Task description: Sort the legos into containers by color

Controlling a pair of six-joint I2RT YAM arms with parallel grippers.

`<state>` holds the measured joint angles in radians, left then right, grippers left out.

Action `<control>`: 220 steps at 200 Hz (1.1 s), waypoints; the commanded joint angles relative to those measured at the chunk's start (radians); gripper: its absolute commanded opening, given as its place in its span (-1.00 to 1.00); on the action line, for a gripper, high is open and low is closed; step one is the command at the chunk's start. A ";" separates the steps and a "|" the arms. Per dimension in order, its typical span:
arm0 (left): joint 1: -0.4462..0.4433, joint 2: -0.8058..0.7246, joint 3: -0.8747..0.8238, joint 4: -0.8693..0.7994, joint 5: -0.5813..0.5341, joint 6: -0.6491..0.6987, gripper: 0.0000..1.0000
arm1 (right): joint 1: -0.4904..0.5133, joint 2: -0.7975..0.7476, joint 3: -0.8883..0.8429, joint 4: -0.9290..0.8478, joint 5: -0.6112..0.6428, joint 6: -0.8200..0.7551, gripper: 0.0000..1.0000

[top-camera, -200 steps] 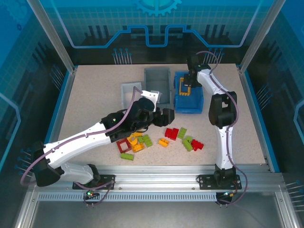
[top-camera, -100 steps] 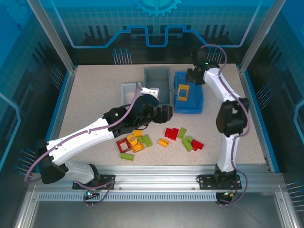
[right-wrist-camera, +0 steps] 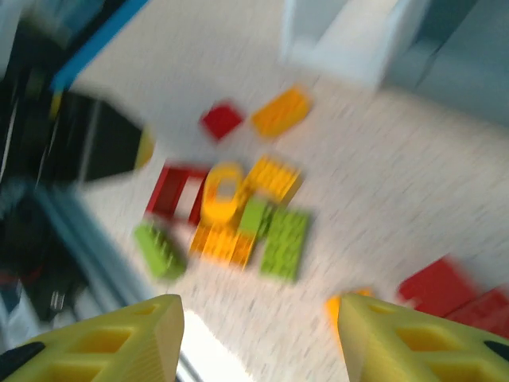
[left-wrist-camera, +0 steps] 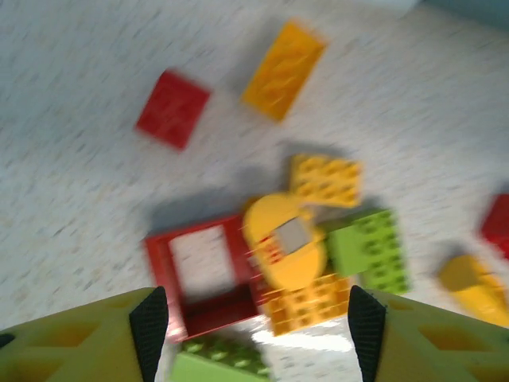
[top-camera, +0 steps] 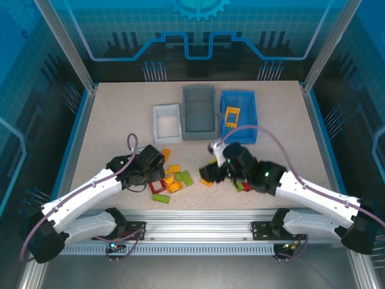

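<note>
The legos lie loose on the table in front of the bins: a red frame [top-camera: 157, 185], green bricks [top-camera: 186, 177] and orange ones [top-camera: 174, 168]. My left gripper [top-camera: 158, 170] hangs open just over the pile's left side. In the left wrist view its gripper [left-wrist-camera: 258, 334] spans the red frame [left-wrist-camera: 203, 274] and a yellow round piece [left-wrist-camera: 284, 243], touching neither. My right gripper [top-camera: 207, 173] stands open over the table right of the pile, nothing between its fingers [right-wrist-camera: 119, 342]. The containers stand behind: white [top-camera: 167, 123], grey [top-camera: 199, 111] and blue [top-camera: 240, 132], the blue one holding a yellow frame [top-camera: 232, 114].
More red and green bricks [top-camera: 243, 185] lie under the right arm's forearm. In the right wrist view a red brick [right-wrist-camera: 221, 119] and an orange brick [right-wrist-camera: 280, 111] lie apart from the pile, toward the white bin [right-wrist-camera: 350, 40]. Open tabletop lies left of the pile.
The right gripper opened over the blue bin, left the yellow frame there and rose and swung to the pile. The left arm drew back from the grey bin to the pile's left side.
</note>
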<state>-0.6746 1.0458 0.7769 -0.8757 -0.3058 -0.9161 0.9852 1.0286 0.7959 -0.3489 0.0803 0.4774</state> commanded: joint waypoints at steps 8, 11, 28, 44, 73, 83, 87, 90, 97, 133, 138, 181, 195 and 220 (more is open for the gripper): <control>0.069 0.003 -0.081 0.045 0.075 -0.020 0.23 | 0.137 -0.046 -0.083 0.108 0.076 0.123 0.11; 0.076 0.008 -0.089 0.059 0.080 -0.019 0.21 | 0.146 -0.045 -0.086 0.107 0.082 0.128 0.11; 0.102 0.036 -0.124 0.129 0.122 -0.005 0.10 | 0.185 -0.034 -0.088 0.097 0.100 0.145 0.11; 0.104 0.077 -0.132 0.141 0.128 -0.013 0.04 | 0.199 -0.027 -0.076 0.071 0.124 0.153 0.11; 0.104 0.091 -0.173 0.165 0.109 -0.024 -0.11 | 0.201 -0.038 -0.072 0.060 0.148 0.156 0.12; 0.105 0.093 -0.184 0.175 0.105 -0.025 -0.16 | 0.201 -0.038 -0.075 0.062 0.154 0.158 0.12; 0.104 0.095 -0.188 0.179 0.105 -0.024 -0.18 | 0.201 -0.036 -0.075 0.062 0.156 0.158 0.12; 0.105 0.095 -0.191 0.182 0.105 -0.023 -0.19 | 0.201 -0.034 -0.074 0.063 0.156 0.158 0.13; 0.105 0.102 -0.199 0.193 0.103 -0.023 -0.22 | 0.200 -0.028 -0.072 0.064 0.153 0.158 0.12; 0.105 0.134 -0.227 0.241 0.082 -0.022 -0.42 | 0.201 0.010 -0.055 0.065 0.144 0.164 0.12; 0.105 0.133 -0.228 0.246 0.075 -0.020 -0.47 | 0.200 0.014 -0.053 0.065 0.142 0.165 0.12; 0.105 0.118 -0.206 0.257 0.012 0.008 -0.79 | 0.201 0.017 -0.039 0.059 0.156 0.166 0.11; 0.104 0.107 -0.177 0.225 -0.020 0.028 -0.84 | 0.200 0.009 -0.028 0.042 0.180 0.164 0.10; 0.105 0.089 -0.060 0.135 -0.067 0.100 -0.89 | 0.192 -0.026 0.016 -0.029 0.303 0.182 0.09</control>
<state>-0.5777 1.1694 0.5961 -0.6590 -0.2916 -0.8917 1.1736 1.0439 0.7483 -0.3176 0.2550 0.6319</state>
